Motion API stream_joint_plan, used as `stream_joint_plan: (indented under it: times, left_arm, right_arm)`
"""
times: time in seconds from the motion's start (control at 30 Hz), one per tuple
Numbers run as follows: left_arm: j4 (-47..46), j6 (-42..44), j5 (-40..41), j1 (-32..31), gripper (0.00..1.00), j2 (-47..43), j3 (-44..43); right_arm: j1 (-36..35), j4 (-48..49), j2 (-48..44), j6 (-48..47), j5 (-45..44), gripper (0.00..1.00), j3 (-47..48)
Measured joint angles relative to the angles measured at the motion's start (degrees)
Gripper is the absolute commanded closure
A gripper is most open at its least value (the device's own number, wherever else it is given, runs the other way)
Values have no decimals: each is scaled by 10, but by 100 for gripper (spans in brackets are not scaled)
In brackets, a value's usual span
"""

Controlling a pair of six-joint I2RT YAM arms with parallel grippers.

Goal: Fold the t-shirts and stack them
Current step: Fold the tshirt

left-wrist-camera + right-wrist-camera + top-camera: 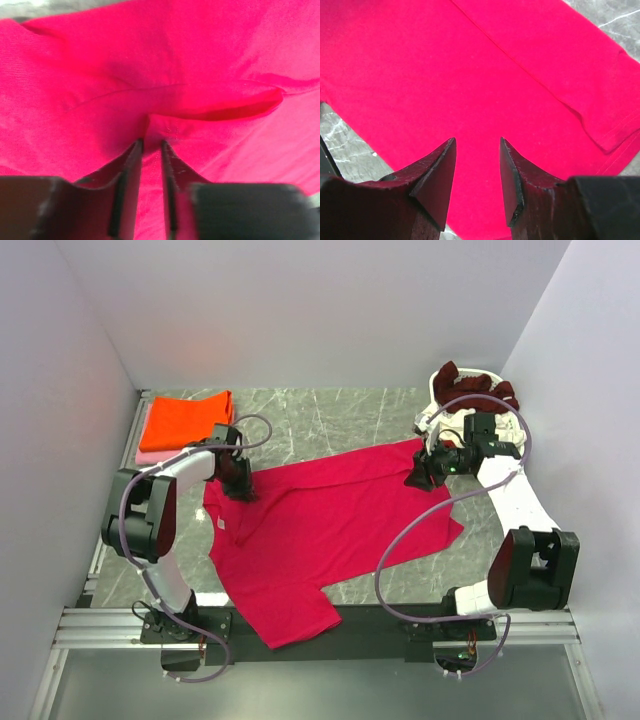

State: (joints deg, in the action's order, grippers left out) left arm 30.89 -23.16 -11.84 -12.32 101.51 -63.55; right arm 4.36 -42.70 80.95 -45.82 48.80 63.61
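At the far left corner, the folded orange cloth t-shirt (186, 420) covers the pale pink cloth t-shirt (152, 456) except one edge strip. In the left wrist view, the crimson-pink cloth t-shirt (160, 75) runs past every frame edge; the finger bases of the left gripper (151, 145) are blurred.

light: bright, even; shadows: soft; overhead: sharp; left tool (151, 143) base: blurred

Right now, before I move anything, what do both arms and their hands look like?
They match: the left arm and right arm have white links with black joint housings, and a pale lilac cable loops loosely along each. The left hand and right hand each carry two dark, wedge-shaped fingers tapering to blunt tips.
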Motion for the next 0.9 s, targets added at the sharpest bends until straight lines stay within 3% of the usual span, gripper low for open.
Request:
stream_joint_plan:
  times: [0.1,0.33,0.37,0.57,0.7,0.8,0.9]
  left_arm:
    - [0,3,-18,0,99,1,0]
    - [0,12,-108,-1,98,-14,0]
    - [0,14,-128,-3,95,-19,0]
    - [4,36,-246,-41,58,-27,9]
    - [16,43,-285,-75,55,-31,12]
    - [15,42,-274,-82,48,-73,19]
    - [-2,32,-196,-77,33,-175,35]
  right_arm:
    - [0,0,-4,2,2,53,0]
    - [0,0,-10,5,2,53,0]
    - [0,0,-10,6,2,53,0]
    - [1,0,-10,6,1,53,0]
    - [2,2,-8,11,-13,53,1]
    - [2,10,9,34,-47,54,15]
    - [2,35,58,79,-100,55,60]
